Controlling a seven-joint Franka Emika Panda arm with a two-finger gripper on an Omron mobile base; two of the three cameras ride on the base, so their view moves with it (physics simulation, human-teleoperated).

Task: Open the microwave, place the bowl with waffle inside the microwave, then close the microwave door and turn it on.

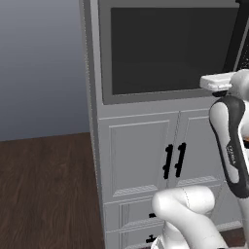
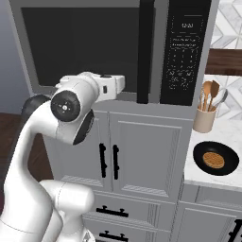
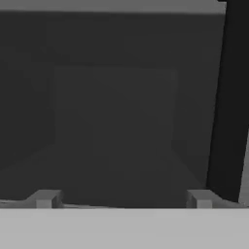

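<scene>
My gripper (image 3: 123, 198) sat spread, empty, facing the shut door (image 2: 85, 47); I judged it stiff and hinged, best pulled by its handle (image 2: 145, 52).

- Kitchen: large grey built-in microwave (image 2: 118, 47) above grey panelled cabinets (image 2: 142, 151).
- Pale marble counter (image 2: 231, 137) carrying a beige utensil crock (image 2: 204, 119); dark wood floor (image 1: 44, 194).

Dark wood floor (image 1: 44, 185) lower left, plain grey wall (image 1: 41, 63) above, grey panelled cabinets (image 2: 142, 146) centre, marble counter (image 2: 217, 137) right.
</scene>
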